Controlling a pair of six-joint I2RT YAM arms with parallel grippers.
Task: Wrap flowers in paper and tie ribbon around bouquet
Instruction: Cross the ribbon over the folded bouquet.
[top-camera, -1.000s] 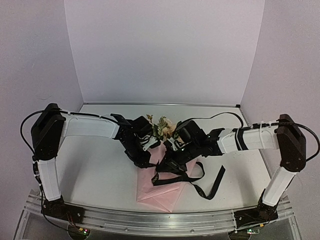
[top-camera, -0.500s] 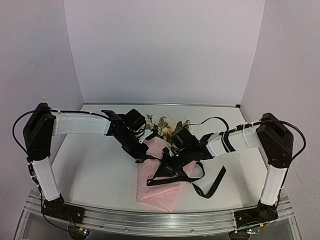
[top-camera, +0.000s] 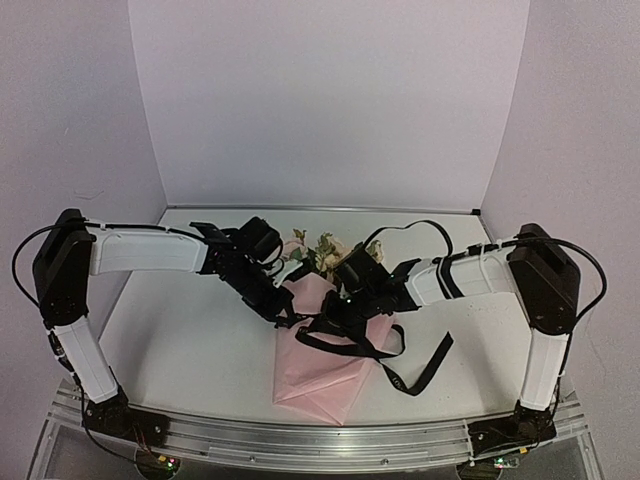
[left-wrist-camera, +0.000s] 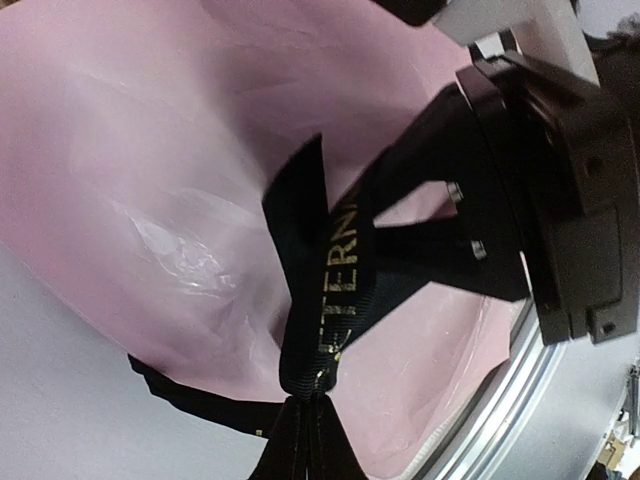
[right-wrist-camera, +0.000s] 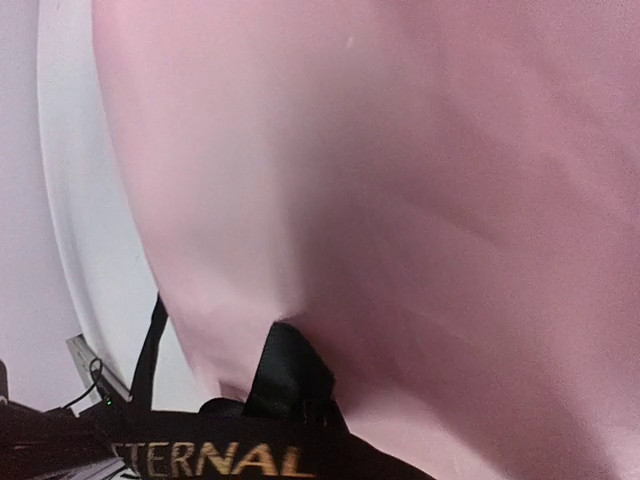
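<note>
Overhead only: pale pink flowers (top-camera: 322, 250) atop pink paper wrap (top-camera: 320, 378). Wrist views only: gold lettering on narrow black ribbon (left-wrist-camera: 335, 290); left gripper (top-camera: 289, 316), right gripper (top-camera: 336, 320) pinch it.

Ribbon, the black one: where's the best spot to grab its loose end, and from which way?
Take the ribbon near its free tail, lying flat on the table right of the pink paper. Come straight down from above: nothing covers that stretch.
</note>
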